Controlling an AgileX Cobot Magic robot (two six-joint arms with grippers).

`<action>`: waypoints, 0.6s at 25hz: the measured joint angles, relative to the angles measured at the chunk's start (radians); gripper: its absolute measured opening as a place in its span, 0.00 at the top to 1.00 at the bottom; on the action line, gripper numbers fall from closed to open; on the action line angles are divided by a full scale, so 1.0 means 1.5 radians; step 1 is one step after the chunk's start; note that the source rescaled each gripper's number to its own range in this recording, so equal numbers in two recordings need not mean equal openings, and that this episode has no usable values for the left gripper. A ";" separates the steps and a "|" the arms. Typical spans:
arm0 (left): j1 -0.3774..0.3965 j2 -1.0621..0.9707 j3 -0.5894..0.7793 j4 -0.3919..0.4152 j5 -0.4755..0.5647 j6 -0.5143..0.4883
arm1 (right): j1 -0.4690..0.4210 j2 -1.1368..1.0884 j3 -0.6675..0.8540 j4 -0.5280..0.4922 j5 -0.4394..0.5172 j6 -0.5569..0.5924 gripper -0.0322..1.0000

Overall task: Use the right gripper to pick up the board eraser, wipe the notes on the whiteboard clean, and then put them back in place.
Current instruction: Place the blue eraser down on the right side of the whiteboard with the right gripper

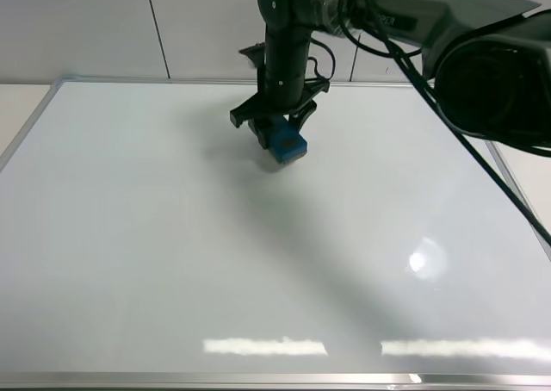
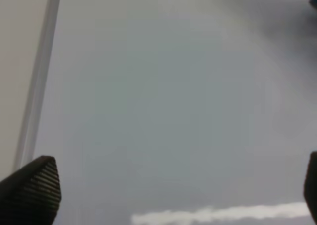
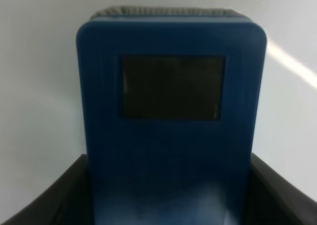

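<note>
The whiteboard [image 1: 172, 253] fills most of the exterior high view, glossy white with a silver frame. My right gripper [image 1: 277, 133] reaches down near the board's far middle and is shut on the blue board eraser [image 1: 285, 143], held just above the board's surface. In the right wrist view the eraser [image 3: 171, 121] fills the frame between my two black fingers [image 3: 54, 200], its grey felt edge clear of the board. No notes show anywhere on the board. My left gripper [image 2: 173, 190] is open above bare whiteboard [image 2: 163, 111] in the left wrist view; only its fingertips [image 2: 32, 190] show.
The board's silver frame edge [image 1: 26, 124] runs along the left, with pale table beyond it. The right arm's black body and cables [image 1: 482, 55] cross the upper right. Light glare lies on the board's near part [image 1: 267, 346].
</note>
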 joint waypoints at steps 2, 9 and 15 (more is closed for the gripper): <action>0.000 0.000 0.000 0.000 0.000 0.000 | 0.000 -0.022 0.000 -0.001 0.000 0.005 0.93; 0.000 0.000 0.000 0.000 0.000 0.000 | -0.023 -0.131 0.143 -0.014 -0.006 0.021 0.93; 0.000 0.000 0.000 0.000 0.000 0.000 | -0.057 -0.273 0.363 -0.017 -0.041 0.062 0.93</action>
